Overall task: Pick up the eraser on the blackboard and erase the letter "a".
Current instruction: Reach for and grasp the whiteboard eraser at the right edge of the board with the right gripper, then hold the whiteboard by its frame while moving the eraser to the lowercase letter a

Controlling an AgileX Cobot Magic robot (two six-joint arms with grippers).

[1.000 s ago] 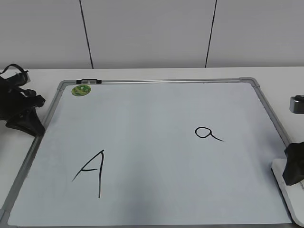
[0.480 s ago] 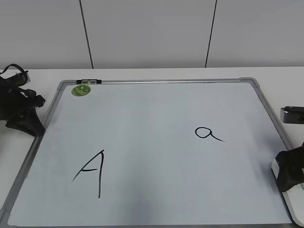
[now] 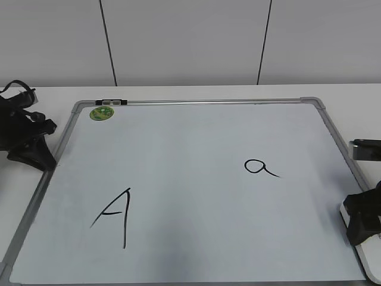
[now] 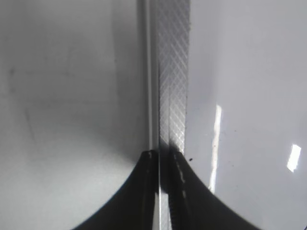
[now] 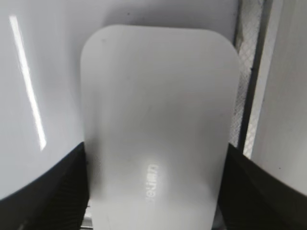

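The white eraser [image 5: 153, 120] lies flat at the right edge of the blackboard [image 3: 178, 149], beside its grey frame [image 5: 249, 72]. Only a white sliver of the eraser [image 3: 344, 210] shows in the exterior view. My right gripper [image 3: 364, 221] is open and down over the eraser, with one dark finger close against each long side [image 5: 156, 153]. The small letter "a" [image 3: 259, 167] is on the board's right half, to the upper left of that gripper. My left gripper [image 3: 36, 156] is shut and empty, its tips [image 4: 164, 153] over the board's left frame rail.
A larger capital "A" [image 3: 116, 215] is drawn at the board's lower left. A green round sticker [image 3: 102, 112] sits at the top left corner. The board lies on a white table in front of a grey panelled wall.
My right gripper has moved down onto the eraser, covering more of it. The left arm, the board and both letters have not moved.
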